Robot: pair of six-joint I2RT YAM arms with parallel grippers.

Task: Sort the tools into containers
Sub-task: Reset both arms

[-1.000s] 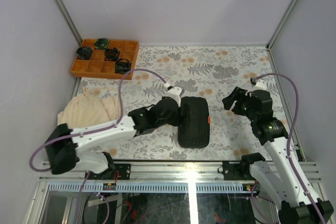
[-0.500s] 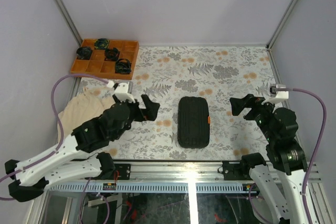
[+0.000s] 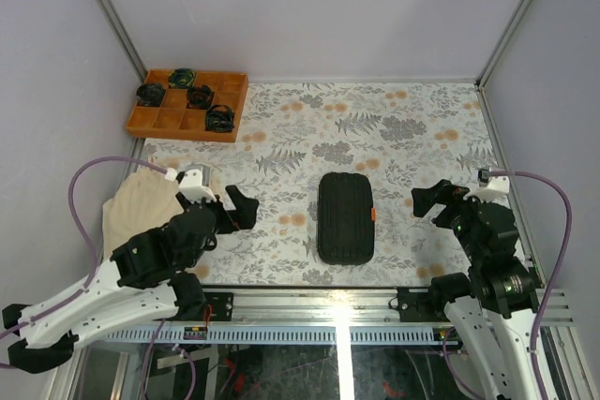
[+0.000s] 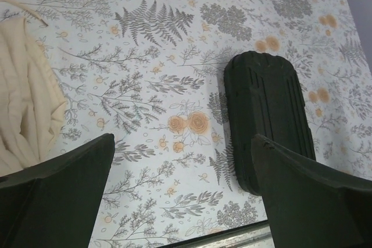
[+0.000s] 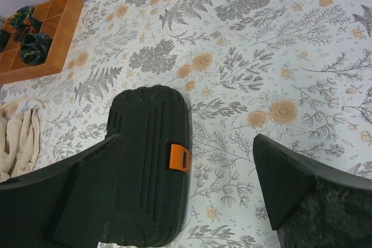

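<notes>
"So where is the case?"

"Shut, near the front edge of the table, pointing front to back, between the left gripper and the right gripper. Both gape wide, holding nothing. I think the right one is nearer, by the latch."

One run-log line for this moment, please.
case: shut, lying flat | left hand: open, empty, apart from case | right hand: open, empty, apart from case | tools: none in view

No legible text, label, brand or number anywhere.
</notes>
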